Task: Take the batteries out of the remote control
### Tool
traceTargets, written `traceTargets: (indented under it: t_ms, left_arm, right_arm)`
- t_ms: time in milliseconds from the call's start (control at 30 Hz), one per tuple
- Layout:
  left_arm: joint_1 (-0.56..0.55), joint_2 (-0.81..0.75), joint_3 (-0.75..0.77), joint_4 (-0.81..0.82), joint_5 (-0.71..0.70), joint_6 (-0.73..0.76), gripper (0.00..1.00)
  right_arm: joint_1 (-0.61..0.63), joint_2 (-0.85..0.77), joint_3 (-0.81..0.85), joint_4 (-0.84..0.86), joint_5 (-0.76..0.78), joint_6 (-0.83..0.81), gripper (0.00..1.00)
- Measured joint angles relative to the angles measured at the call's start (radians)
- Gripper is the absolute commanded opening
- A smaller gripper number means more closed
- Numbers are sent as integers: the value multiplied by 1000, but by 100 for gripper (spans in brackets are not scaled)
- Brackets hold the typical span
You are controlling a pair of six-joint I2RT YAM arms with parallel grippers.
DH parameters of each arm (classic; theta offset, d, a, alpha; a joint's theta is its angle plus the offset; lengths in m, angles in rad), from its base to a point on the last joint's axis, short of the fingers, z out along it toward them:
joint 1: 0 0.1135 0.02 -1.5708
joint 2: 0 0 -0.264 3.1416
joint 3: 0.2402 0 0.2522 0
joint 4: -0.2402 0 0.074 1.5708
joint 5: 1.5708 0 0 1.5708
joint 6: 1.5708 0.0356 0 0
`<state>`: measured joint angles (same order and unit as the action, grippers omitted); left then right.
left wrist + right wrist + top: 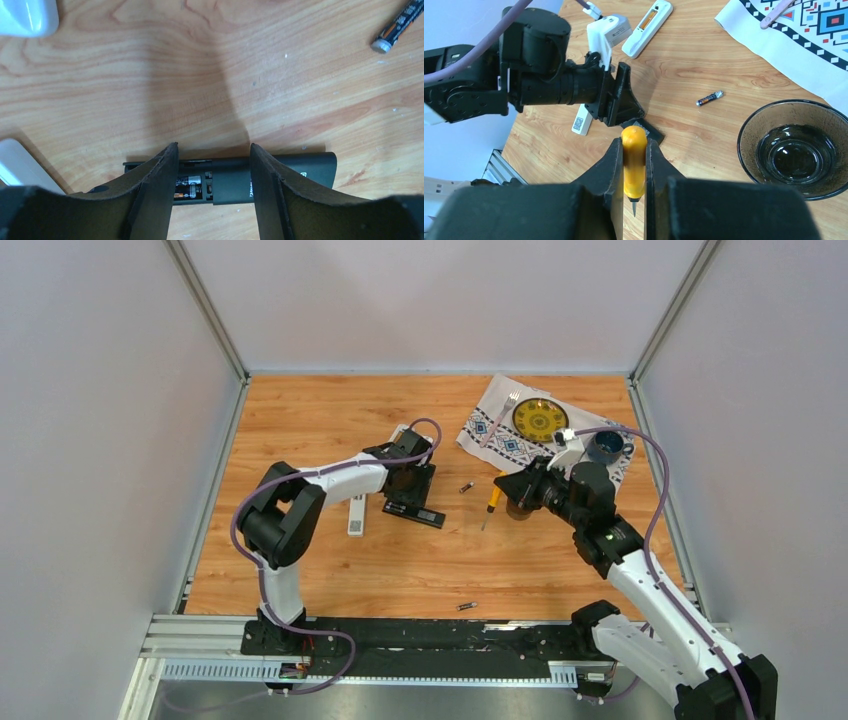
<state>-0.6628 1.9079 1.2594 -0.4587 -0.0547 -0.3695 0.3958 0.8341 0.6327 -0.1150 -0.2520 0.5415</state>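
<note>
left end effector is released, fingers spread, hanging right over the remote, which runs left-to-right along the bottom of the left wrist view. the bay's open and at least one battery sits in it, long axis along the remote, tucked beside the left-hand finger. so the left arm is way nearer.

right end effector is clenched on the screwdriver, off to the remote's right in the top view. a loose battery lies on the counter between the two arms.

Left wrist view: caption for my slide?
Left pincer open over the black remote, seated battery in its bay, loose battery on the wood.
</note>
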Motion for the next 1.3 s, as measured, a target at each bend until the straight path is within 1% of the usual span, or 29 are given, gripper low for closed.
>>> traceTargets:
  t_ms: [133,267,467,633,833,1067,1233,1300]
  left_arm:
    - [-12,-69,-107,75,-10,-36,62]
    - [-40,-133,-191,97,-11,-71,61]
    - [-118,-208,-284,120,-10,-156,61]
    - [-174,-260,-354,186,-19,-253,62]
    - [-201,-323,-389,124,-42,-291,66]
    - [-207,-393,-397,27,-104,-279,66]
    - [-205,-432,-423,-10,-141,-276,63]
    - [-206,-462,-439,-41,-163,-274,52]
  right_arm:
    - [0,-3,-15,0,-1,0,0]
    - [0,-3,-27,3,-3,4,0]
    - [0,2,-31,11,-11,8,0]
    - [0,3,-31,19,-13,10,0]
    - [-1,13,-31,24,-21,12,0]
    - [-1,13,-32,29,-31,13,0]
    - [-1,13,-32,30,-36,16,0]
    - [-1,13,-34,31,-38,16,0]
